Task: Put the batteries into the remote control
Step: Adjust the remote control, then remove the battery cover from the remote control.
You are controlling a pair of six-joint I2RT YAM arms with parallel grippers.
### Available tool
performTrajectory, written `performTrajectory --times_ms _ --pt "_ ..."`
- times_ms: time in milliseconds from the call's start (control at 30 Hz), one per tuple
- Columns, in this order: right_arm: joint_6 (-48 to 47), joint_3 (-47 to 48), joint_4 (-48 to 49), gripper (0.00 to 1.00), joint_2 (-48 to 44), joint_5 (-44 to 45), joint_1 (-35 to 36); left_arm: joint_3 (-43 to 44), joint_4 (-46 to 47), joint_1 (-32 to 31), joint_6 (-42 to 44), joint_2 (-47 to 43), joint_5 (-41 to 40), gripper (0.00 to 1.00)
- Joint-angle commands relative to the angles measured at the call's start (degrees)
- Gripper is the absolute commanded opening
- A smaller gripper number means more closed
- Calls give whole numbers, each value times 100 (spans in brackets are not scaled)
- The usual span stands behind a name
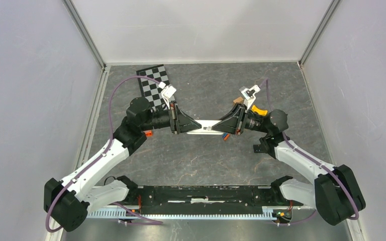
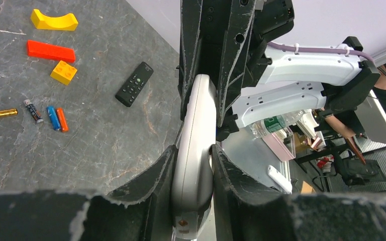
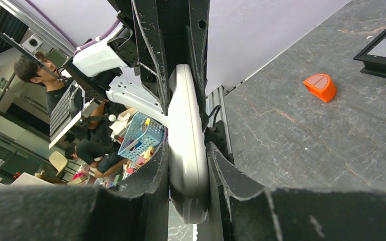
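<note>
I have the slim white plastic remote control held up off the grey marbled table, strung level between the two arms in the middle of the workspace. The left claw is drawn partway in and pinched on the remote's left end, both fingers pressed flat against the casing in the left wrist view; the right claw is clamped the same way on the right end.

The batteries lie loose on the table in a rough row: a gold-brass cylinder battery, a dark battery with a pale band, a blue battery and an orange battery, the last two just beside each other. From above, only the blue and orange ones show, just near of the remote's right end (the right claw covers the rest).

Close to that row sit a small black remote, a yellow studded brick, a red bar block and a yellow arch block. An orange wedge block rests by the left arm; a black-and-white checkerboard lies far left.
</note>
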Motion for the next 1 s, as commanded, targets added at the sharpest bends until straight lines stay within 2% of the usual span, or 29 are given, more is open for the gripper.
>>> performTrajectory --times_ms 0,67,100,133,167,233,333,467,567,767,967 --pt "15 177 88 9 126 400 16 59 20 -59 188 -144 333 2" --pt "-233 169 -177 39 113 530 8 28 -152 -56 257 -157 112 2" --pt "-520 185 -606 57 70 681 10 28 -323 -46 312 -156 -63 2" --pt "-846 221 -1090 69 27 868 14 21 -508 -46 367 -132 -231 2" --pt "-1305 296 -1765 79 -44 1196 9 30 -750 -45 411 -92 -466 2" --pt "-2153 448 -2999 85 -149 1928 17 15 -1270 -40 471 22 -906 2" --pt "-2589 410 -3832 79 -247 2762 13 -204 -1429 -20 261 226 -1353 2" --pt "-2444 21 -3843 61 -404 3318 190 -664 -1084 28 -325 631 -1588 2" --pt "-2195 -306 -3589 55 -455 3507 454 -946 -645 58 -606 995 -1537 2" --pt "-1776 -679 -3124 47 29 3430 842 -1315 -148 152 -866 1407 -1479 2" --pt "-1311 -861 -2575 47 578 3241 1103 -1573 -14 235 -943 1636 -1499 2"
